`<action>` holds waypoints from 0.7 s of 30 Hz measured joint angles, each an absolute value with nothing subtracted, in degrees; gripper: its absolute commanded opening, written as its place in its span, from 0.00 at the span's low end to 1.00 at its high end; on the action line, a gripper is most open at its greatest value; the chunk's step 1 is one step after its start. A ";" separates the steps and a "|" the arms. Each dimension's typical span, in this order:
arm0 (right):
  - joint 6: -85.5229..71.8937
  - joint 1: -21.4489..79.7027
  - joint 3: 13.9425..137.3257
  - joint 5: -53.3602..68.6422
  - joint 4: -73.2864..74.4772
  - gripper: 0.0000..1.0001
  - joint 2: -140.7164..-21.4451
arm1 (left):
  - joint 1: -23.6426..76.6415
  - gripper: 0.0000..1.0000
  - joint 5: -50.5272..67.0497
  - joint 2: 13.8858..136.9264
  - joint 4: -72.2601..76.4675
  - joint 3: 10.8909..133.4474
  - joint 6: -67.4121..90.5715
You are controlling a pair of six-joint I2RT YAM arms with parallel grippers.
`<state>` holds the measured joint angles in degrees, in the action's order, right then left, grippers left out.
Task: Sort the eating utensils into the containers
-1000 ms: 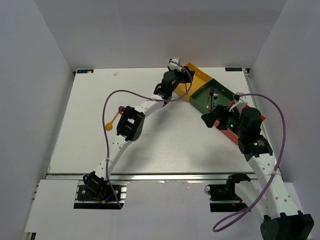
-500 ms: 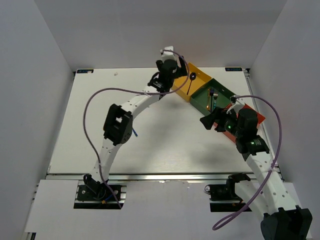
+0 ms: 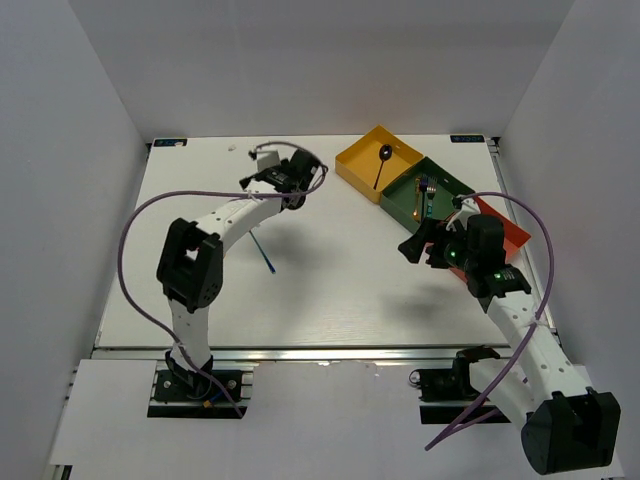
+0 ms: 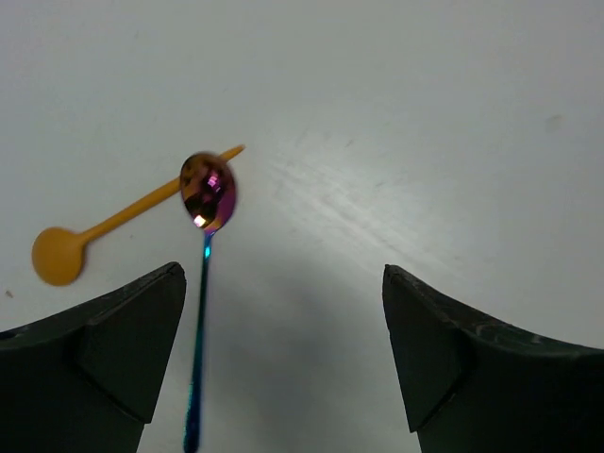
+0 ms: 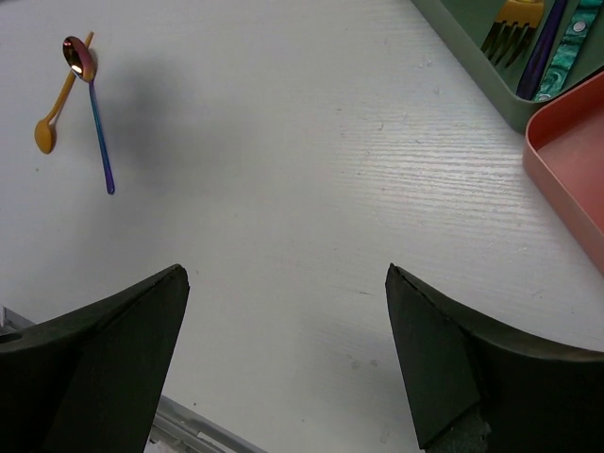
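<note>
My left gripper is open and empty above the white table. Just ahead of it lie an orange spoon and a spoon with an iridescent purple bowl and blue handle, the bowl resting on the orange handle's tip. In the top view the left gripper hangs over the table's back left, and the blue handle shows beside the arm. My right gripper is open and empty. A dark spoon lies in the yellow tray. Forks lie in the green tray.
The red-orange tray stands at the right, partly under my right arm, and its visible part holds nothing. The green tray holds a gold fork and purple and green handles. The table's near edge shows below the right gripper.
My left arm has swung left from the yellow tray to above the two spoons, leaving the dark spoon in the tray. The right gripper has shifted slightly.
</note>
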<state>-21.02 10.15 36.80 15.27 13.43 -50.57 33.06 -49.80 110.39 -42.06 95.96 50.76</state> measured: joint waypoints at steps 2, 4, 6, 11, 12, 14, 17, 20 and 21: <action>-20.82 10.24 36.80 15.68 13.69 0.89 -51.07 | 31.99 0.89 -48.86 113.36 -44.88 92.53 52.66; -20.60 10.35 36.80 16.14 13.82 0.89 -51.51 | 30.76 0.86 -47.40 115.63 -46.28 89.69 53.45; -20.49 10.57 36.80 16.49 14.06 0.89 -51.66 | 29.21 0.85 -45.76 116.64 -46.39 87.05 53.65; -20.34 10.83 36.64 16.82 14.79 0.89 -51.70 | 26.00 0.76 -42.48 115.66 -44.14 81.41 53.19; -20.34 10.92 36.62 16.86 14.94 0.89 -51.70 | 25.67 0.75 -41.63 115.44 -43.18 80.58 52.95; -20.36 10.98 36.62 16.93 14.96 0.89 -51.77 | 25.36 0.75 -39.57 115.24 -41.17 79.18 52.27; -20.36 11.14 36.62 17.06 14.96 0.89 -52.14 | 25.21 0.69 -37.43 114.43 -37.36 77.06 51.46; -20.36 11.33 36.62 17.10 14.96 0.89 -52.47 | 24.80 0.62 -35.79 113.40 -33.82 75.00 50.89; -20.36 11.38 36.62 17.10 14.96 0.89 -52.53 | 24.60 0.56 -35.22 113.12 -32.88 74.50 50.87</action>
<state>-20.36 11.38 36.62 17.10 14.96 -52.53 24.60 -35.22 113.12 -32.88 74.50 50.87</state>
